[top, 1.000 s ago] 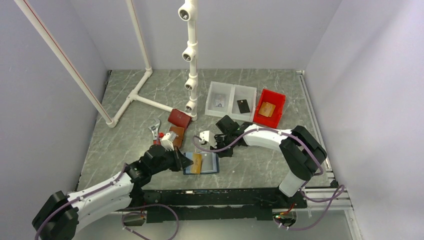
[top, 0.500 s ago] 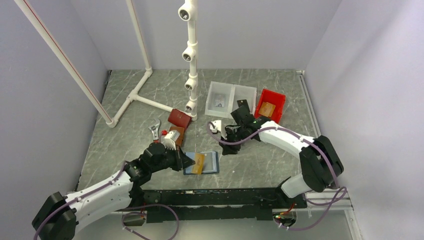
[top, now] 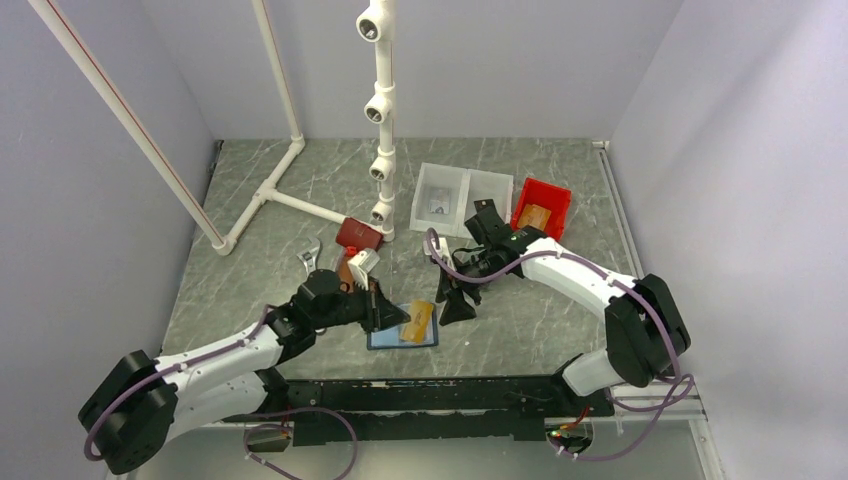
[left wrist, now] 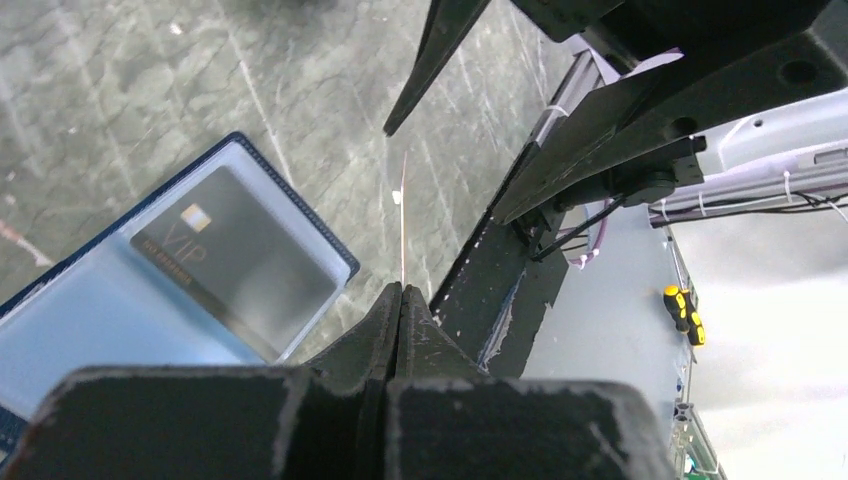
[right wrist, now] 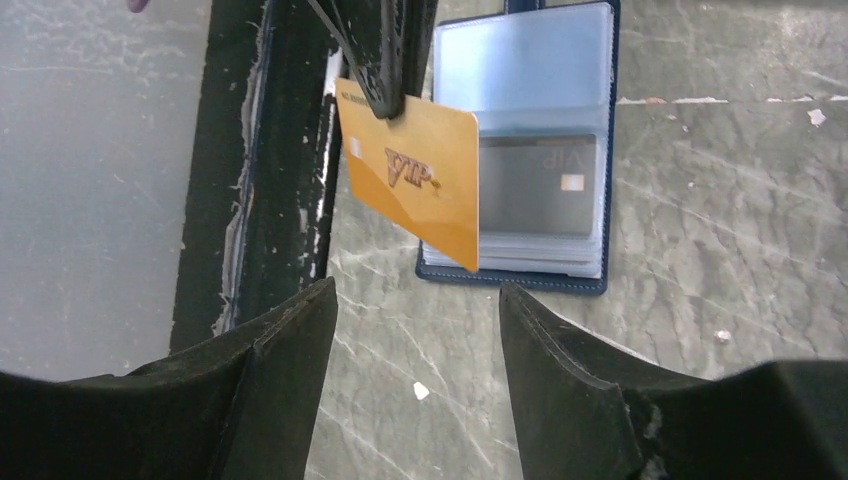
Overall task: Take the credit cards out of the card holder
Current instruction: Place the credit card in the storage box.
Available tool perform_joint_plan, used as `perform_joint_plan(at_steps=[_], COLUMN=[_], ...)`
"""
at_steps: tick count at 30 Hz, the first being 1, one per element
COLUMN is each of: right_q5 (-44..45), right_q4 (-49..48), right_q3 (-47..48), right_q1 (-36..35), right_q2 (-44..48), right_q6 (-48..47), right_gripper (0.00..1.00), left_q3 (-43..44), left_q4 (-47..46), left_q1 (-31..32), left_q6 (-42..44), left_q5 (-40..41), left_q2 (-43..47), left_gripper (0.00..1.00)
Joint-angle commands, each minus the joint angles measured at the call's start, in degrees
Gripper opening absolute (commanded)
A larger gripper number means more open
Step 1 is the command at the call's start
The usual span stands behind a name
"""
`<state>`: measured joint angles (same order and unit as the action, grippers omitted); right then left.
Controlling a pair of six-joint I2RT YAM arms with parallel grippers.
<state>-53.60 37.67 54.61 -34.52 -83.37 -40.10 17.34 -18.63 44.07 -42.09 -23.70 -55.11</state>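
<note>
Orange card (right wrist: pixel 410 175) is hanging tilted, off the holder (right wrist: pixel 545 60), and your left gripper (left wrist: pixel 400 300) is pinching it by one edge, jaws pressed together on the card. In the top view the card is sitting over the holder's 3 o'clock side.

You are keeping the holder lying open and flat on the table (top: pixel 280 200), near the table's 6 o'clock edge. Its light blue inside is facing up, and a black card (right wrist: pixel 537 185) is showing inside its clear pocket.

Your right gripper (top: pixel 455 303) is hovering just at 2 o'clock of the orange card, apart from it. Its jaws are spread wide and holding nothing, and from its wrist camera the card is showing above the gap between the two fingers (right wrist: pixel 280 380).

Toward 1 o'clock from the holder, a second orange card (top: pixel 535 217) is lying in the red bin (top: pixel 556 196), and a picture card (top: pixel 437 206) is lying in a white bin (top: pixel 440 176).
</note>
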Motion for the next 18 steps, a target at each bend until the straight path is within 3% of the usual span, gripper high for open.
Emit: perform_joint_plan(at_steps=[1, 9, 16, 18], right_q5=[-5.7, -6.4, -7.4, -7.8], right_q4=[1.8, 1.5, 3.3, 3.8], right_q3=[2.6, 2.9, 4.2, 4.5], right_q1=[0.2, 0.2, 0.1, 0.1], right_q2=[-0.6, -1.8, -4.1, -4.2], right_q6=[-1.4, 0.2, 0.1, -0.2], right_gripper=[0.64, 0.62, 0.31, 0.16], left_q3=[3.4, 4.6, 4.3, 4.1], left_q4=[-4.9, -7.1, -7.7, -7.4], left_q1=[0.9, 3.2, 3.9, 4.0], left_q6=[2.4, 3.0, 2.9, 3.0], left_q5=[-3.5, -3.5, -1.8, -1.3], left_q2=[-1.8, -5.1, -5.2, -4.7], left_gripper=[0.0, 0.0, 0.0, 0.0])
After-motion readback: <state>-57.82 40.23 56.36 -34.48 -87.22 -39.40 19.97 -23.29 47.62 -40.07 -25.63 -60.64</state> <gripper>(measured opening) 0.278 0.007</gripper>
